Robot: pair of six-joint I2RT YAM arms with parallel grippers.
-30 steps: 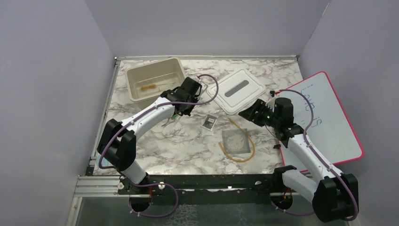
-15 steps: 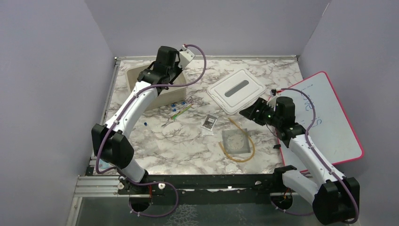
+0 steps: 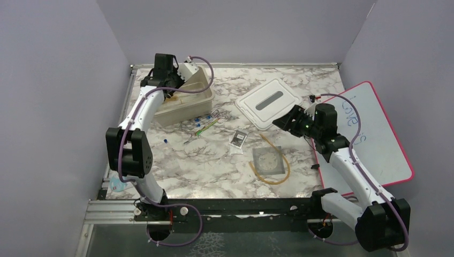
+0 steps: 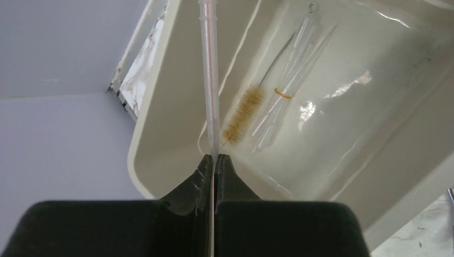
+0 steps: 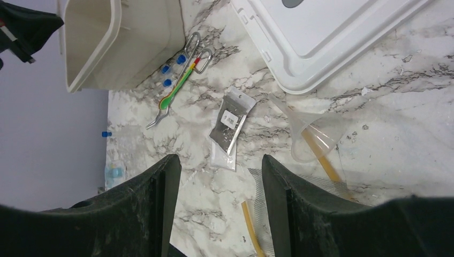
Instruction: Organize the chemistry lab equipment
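left gripper (image 4: 214, 158) clamped on a thin clear tube (image 4: 210, 80), tube jutting over the beige plastic bin (image 4: 179, 96) — right gripper (image 5: 219, 160) spread wide, black-and-white packet (image 5: 229, 128) below its fingertips

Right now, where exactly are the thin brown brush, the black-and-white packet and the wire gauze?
thin brown brush (image 4: 243, 113): left wrist view, on its bristly head.
black-and-white packet (image 5: 229, 128): right wrist view, on its middle, just below the white label.
wire gauze (image 3: 266, 159): top view, on the centre of the square.

Packet (image 5: 229, 128) btwn green-handled tool (image 5: 179, 84) & clear funnel (image 5: 306, 128).
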